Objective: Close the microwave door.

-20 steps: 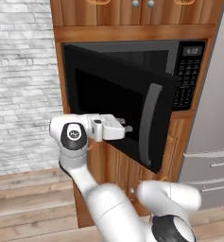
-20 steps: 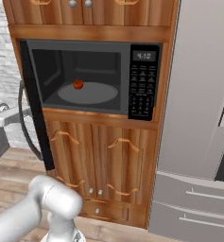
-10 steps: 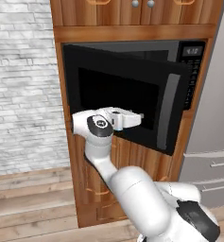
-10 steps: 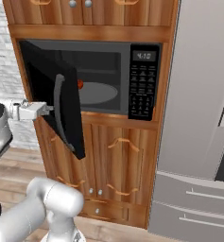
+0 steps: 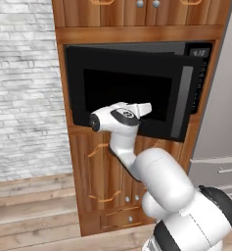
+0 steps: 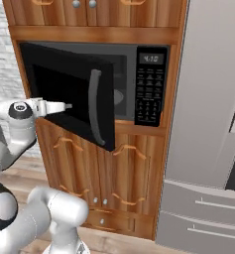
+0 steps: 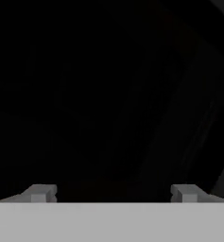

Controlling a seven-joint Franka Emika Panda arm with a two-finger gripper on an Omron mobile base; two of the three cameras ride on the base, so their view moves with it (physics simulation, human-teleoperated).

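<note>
The robot's jaws stand wide apart and hold nothing: in the hand view the two fingertips (image 7: 40, 193) sit at opposite lower corners with dark glass across the gap between them. The gripper (image 6: 67, 105) points straight at the outer face of the microwave door (image 6: 72, 92), its tips at or just against the dark window to the left of the long grey handle (image 6: 93, 114); whether they actually touch cannot be told for certain. The white arm (image 5: 151, 181) rises from the base, bends sharply at the elbow and reaches level toward the door, the wrist held horizontal. The door hangs partly open, hinged on its left and angled out from the microwave (image 6: 139, 84), which is built into wooden cabinets (image 6: 124, 173). Part of the cavity and the keypad (image 6: 148, 94) with its small display show to the right of the door's free edge. A steel refrigerator (image 6: 208, 124) stands beside the cabinets; a white brick wall (image 5: 22, 88) lies on the other side.
</note>
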